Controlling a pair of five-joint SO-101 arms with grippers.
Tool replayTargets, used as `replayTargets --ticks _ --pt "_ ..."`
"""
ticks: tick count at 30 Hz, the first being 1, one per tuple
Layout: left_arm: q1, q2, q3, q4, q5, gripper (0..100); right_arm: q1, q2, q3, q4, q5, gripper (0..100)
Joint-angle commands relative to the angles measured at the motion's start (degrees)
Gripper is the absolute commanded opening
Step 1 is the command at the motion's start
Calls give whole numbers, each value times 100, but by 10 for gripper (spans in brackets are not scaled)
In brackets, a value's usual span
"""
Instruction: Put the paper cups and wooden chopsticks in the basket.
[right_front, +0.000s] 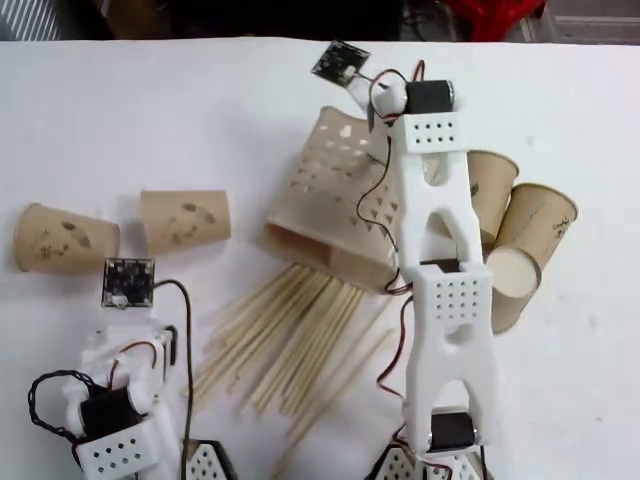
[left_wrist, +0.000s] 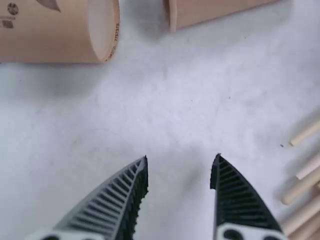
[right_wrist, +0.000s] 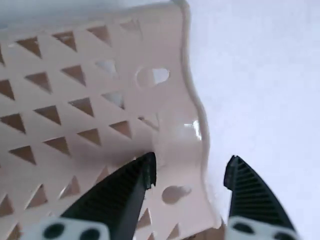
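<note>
From the high view, the basket (right_front: 335, 195) lies tipped on its side at mid-counter, mouth toward the near edge. The wooden chopsticks (right_front: 285, 340) are fanned out on the counter (right_front: 200, 110) just before the mouth. Two paper cups (right_front: 185, 220) lie toward the left edge, and a cluster of others lies toward the right edge, beside the right arm (right_front: 440, 230), which stretches over the basket. The left arm (right_front: 120, 430) sits folded at the near left corner. The step in hand looks to be righting the basket. Doing it well likely means seating the wall deep between the fingers before clamping, then swinging it up slowly so it neither slips nor sweeps the cups away. In the left wrist view, the left hand (left_wrist: 181, 160) is spread wide and grasps nothing, hovering above bare counter with two cups ahead and chopstick ends off to one side. In the right wrist view, the right hand (right_wrist: 190, 167) is likewise released, its jaws straddling the basket's perforated corner, one finger over the wall and one beyond it. Whether either touches the plastic I cannot tell.
</note>
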Motion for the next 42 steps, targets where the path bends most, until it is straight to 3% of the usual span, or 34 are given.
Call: replayTargets --ticks 1,8,14,23,31,42 --pt "-40 -48 0 35 -35 211 163 92 -53 -664 158 227" --pt "-40 -48 0 35 -35 211 180 848 -26 -681 158 215" --pt "-40 -48 0 35 -35 211 312 963 -35 -681 167 20" --pt "-40 -48 0 35 -35 211 470 655 -457 -391 62 17" --pt "-40 -48 0 35 -35 211 444 374 -1433 681 -1134 17" --pt "-40 -48 0 35 -35 211 963 356 -2567 760 -2866 16"
